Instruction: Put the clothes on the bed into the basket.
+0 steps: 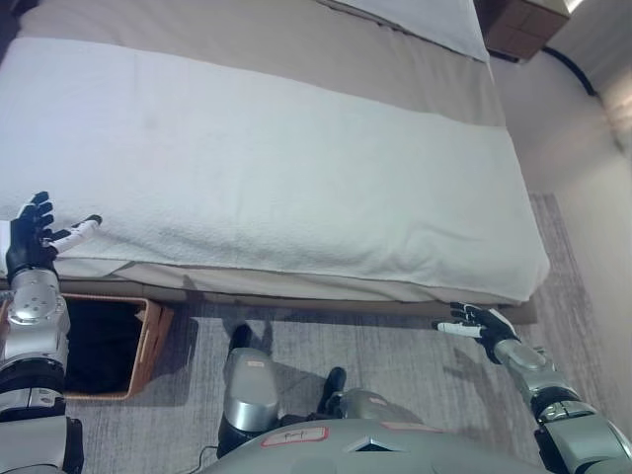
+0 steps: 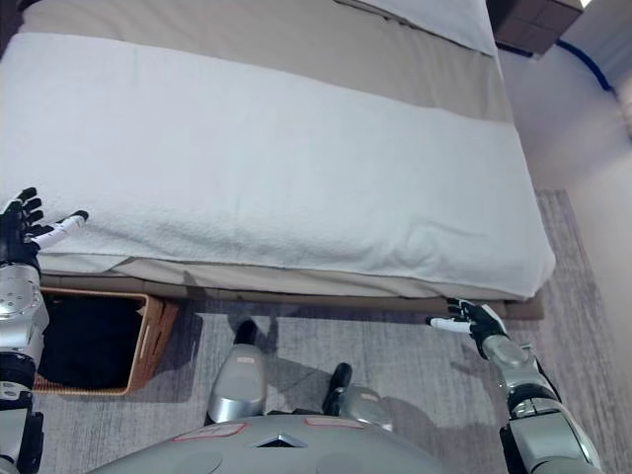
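The bed (image 1: pixel 276 168) carries a white blanket across its middle, and I see no loose clothes on it. A brown wicker basket (image 1: pixel 150 341) stands on the floor at the bed's near left corner, with dark cloth (image 1: pixel 94 346) inside it. My left hand (image 1: pixel 35 235) is raised above the basket at the blanket's left edge, fingers spread and open, holding nothing. My right hand (image 1: pixel 478 322) hangs low at the right, just in front of the bed's near edge, open and empty.
A grey carpet (image 1: pixel 395 346) covers the floor in front of the bed. A white pillow (image 1: pixel 425 20) lies at the bed's far end, and a brown wooden nightstand (image 1: pixel 518 25) stands beyond it at the top right.
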Tool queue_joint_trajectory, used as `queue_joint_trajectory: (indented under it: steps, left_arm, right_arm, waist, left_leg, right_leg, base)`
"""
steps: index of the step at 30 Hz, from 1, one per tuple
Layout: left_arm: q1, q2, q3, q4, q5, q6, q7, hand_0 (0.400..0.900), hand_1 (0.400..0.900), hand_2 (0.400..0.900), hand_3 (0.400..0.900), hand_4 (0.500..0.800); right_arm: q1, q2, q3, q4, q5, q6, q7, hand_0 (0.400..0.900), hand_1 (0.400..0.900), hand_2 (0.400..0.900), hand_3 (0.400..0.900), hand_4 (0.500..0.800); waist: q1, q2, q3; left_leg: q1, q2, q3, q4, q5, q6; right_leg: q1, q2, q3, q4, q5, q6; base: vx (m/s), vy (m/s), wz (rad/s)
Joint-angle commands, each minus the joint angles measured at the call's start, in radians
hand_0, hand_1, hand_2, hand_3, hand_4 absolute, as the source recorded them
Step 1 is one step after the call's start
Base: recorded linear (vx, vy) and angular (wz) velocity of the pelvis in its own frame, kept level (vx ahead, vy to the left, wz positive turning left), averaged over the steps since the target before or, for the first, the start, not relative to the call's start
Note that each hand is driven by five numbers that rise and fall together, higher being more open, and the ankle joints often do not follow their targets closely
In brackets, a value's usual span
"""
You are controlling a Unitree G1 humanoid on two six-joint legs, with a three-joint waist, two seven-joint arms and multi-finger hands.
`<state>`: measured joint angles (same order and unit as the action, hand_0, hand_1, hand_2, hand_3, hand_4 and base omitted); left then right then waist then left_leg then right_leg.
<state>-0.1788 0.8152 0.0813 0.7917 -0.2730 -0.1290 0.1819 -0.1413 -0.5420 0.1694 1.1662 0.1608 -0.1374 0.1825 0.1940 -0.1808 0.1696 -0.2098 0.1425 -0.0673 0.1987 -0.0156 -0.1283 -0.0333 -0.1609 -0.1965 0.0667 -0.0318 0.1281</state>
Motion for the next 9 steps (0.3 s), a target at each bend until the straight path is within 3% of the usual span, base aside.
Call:
queue_joint_trajectory:
  steps: [1, 9]
  left_arm:
    - [-0.100, 0.006, -0.038, 0.018, 0.082, -0.052, 0.004, 0.900, 0.900, 0.900, 0.900, 0.800]
    - [-0.145, -0.040, -0.135, 0.043, 0.086, -0.052, -0.037, 0.900, 0.900, 0.900, 0.900, 0.800]
  right_arm:
    - [-0.051, -0.108, -0.051, 0.010, 0.000, -0.026, -0.044, 0.900, 0.900, 0.900, 0.900, 0.800]
    - [-0.070, -0.103, -0.049, 0.039, -0.008, -0.024, -0.062, 0.900, 0.900, 0.900, 0.900, 0.800]
  waist:
    - [-0.001, 0.038, -0.016]
    - [-0.025, 0.058, -0.016]
  left_leg:
    - [-0.069, 0.038, -0.050, -0.043, 0.089, -0.016]
    - [-0.064, 0.028, -0.033, -0.050, 0.090, -0.009]
  right_leg:
    - [0.059, -0.036, 0.003, 0.023, 0.003, 0.052]
    - [0.047, -0.047, 0.015, 0.019, 0.014, 0.056]
  base:
    - [0.00, 0.020, -0.08]
    - [0.00, 0.020, -0.05]
